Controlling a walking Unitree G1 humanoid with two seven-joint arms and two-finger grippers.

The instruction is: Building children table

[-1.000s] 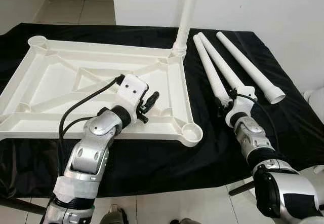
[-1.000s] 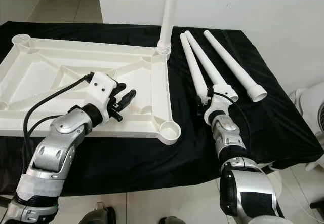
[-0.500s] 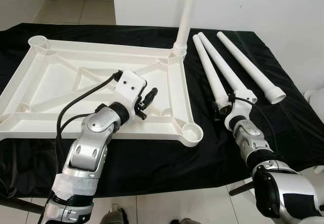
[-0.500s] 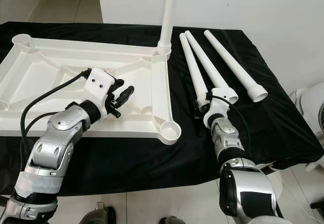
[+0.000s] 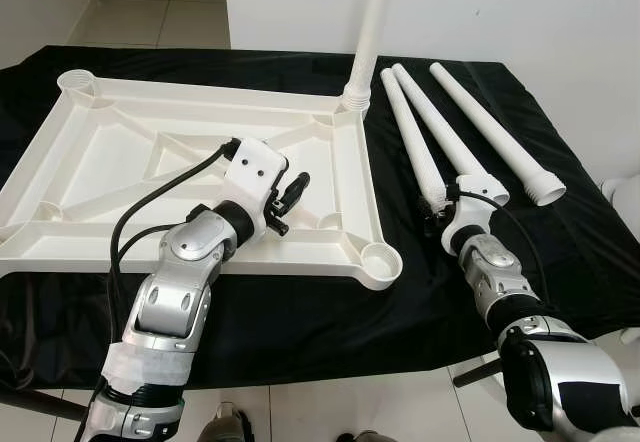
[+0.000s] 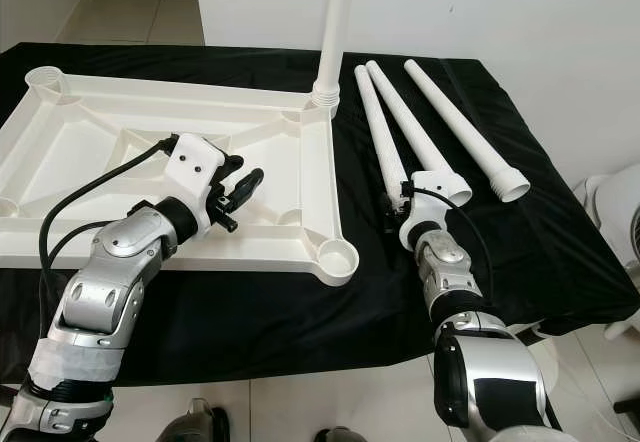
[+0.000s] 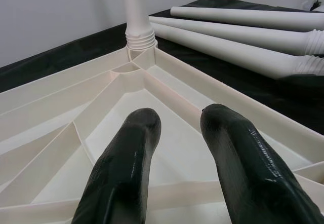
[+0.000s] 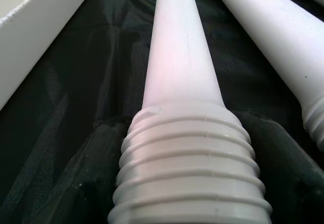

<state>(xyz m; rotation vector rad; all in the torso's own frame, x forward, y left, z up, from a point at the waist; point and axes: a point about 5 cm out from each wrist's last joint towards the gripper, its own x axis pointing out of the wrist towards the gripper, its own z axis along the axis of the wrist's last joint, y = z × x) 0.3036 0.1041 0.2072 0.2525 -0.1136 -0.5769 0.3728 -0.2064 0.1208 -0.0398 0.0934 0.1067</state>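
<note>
A white children's table top (image 5: 356,162) lies upside down on the black cloth. One white leg (image 5: 372,22) stands upright, screwed into its far right corner socket. Three loose white legs lie to the right. My right gripper (image 5: 433,212) is shut on the threaded end of the nearest leg (image 5: 410,137), and in the right wrist view its black fingers (image 8: 86,188) press both sides of the thread (image 8: 187,153). My left gripper (image 5: 291,193) hovers open over the table top's ribbed underside, with nothing between its fingers (image 7: 131,148). The near right corner socket (image 5: 380,259) holds nothing.
The other two loose legs (image 5: 437,127) (image 5: 490,132) lie on the cloth (image 5: 560,222) beyond my right arm. A white wall stands behind the work surface. The cloth's front edge is near my body. A white object (image 5: 626,202) sits off the right side.
My right gripper drew back slightly, then settled around the leg's threaded end. My left gripper shifted a little up and left over the table top. The legs have not moved.
</note>
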